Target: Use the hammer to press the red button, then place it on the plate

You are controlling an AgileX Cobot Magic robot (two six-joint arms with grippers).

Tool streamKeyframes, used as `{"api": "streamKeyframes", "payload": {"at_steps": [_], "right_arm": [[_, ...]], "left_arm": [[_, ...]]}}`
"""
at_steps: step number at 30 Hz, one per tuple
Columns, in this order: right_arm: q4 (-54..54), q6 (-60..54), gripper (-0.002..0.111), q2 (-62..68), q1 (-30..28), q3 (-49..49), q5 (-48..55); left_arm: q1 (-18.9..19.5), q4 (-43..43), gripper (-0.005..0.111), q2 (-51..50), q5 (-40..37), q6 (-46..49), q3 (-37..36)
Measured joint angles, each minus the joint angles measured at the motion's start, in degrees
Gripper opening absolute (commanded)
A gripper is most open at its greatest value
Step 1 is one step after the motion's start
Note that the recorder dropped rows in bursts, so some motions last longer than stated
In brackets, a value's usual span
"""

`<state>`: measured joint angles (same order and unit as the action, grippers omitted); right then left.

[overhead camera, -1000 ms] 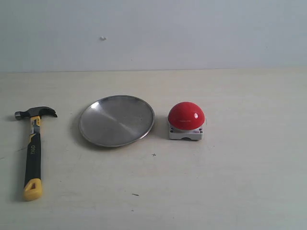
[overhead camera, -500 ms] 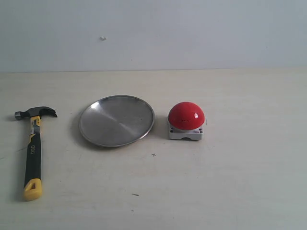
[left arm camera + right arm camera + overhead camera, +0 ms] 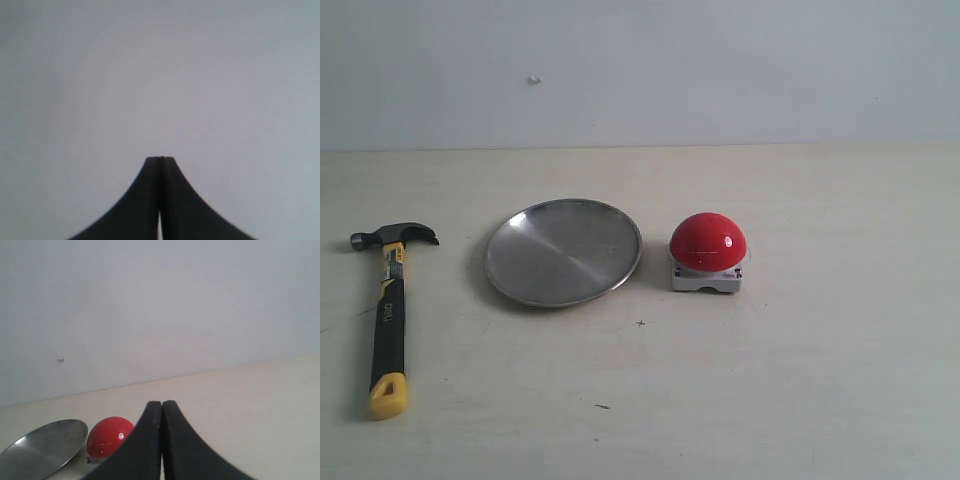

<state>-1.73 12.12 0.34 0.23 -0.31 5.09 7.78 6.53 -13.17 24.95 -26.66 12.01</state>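
The hammer [image 3: 388,320] lies far left, handle toward the camera, likely nearest the left gripper [image 3: 160,159] — it and the right gripper [image 3: 162,402] are pinched closed, empty.

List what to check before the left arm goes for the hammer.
1. The hammer lies flat on the table, left of the plate, handle unobstructed: ok.
2. The plate holds nothing: ok.
3. The red button sits upright, right of the plate, uncovered: ok.
4. The left gripper is ready to grasp: not ok, jaws shut.
5. The right gripper is empty and apart from the red button: ok, jaws shut.
6. The left gripper is lined up with the hammer: cannot tell; its camera shows only wall.
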Motion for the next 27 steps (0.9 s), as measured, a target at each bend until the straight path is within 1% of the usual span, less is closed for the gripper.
{"api": "streamKeyframes", "payload": {"at_steps": [3, 8, 15, 21, 23, 25, 27], "right_arm": [[0.00, 0.00, 0.000, 0.00, 0.00, 0.00, 0.00], [0.00, 0.00, 0.000, 0.00, 0.00, 0.00, 0.00], [0.00, 0.00, 0.000, 0.00, 0.00, 0.00, 0.00], [0.00, 0.00, 0.000, 0.00, 0.00, 0.00, 0.00], [0.00, 0.00, 0.000, 0.00, 0.00, 0.00, 0.00], [0.00, 0.00, 0.000, 0.00, 0.00, 0.00, 0.00], [0.00, 0.00, 0.000, 0.00, 0.00, 0.00, 0.00]], "left_arm": [[0.00, 0.00, 0.000, -11.08, -5.93, 3.18, 8.18], [0.00, -0.08, 0.000, -29.09, -20.67, 8.71, 24.85], [0.00, -0.20, 0.000, -50.62, -49.12, 20.25, 50.93], [0.00, -2.11, 0.000, -70.93, -76.77, 23.05, 73.76], [0.00, -2.65, 0.000, -77.38, -85.40, 23.94, 79.98], [-0.40, -4.19, 0.000, -83.56, -91.35, 24.53, 85.79], [-1.80, -8.69, 0.000, -89.49, -93.32, 24.74, 90.58]]}}
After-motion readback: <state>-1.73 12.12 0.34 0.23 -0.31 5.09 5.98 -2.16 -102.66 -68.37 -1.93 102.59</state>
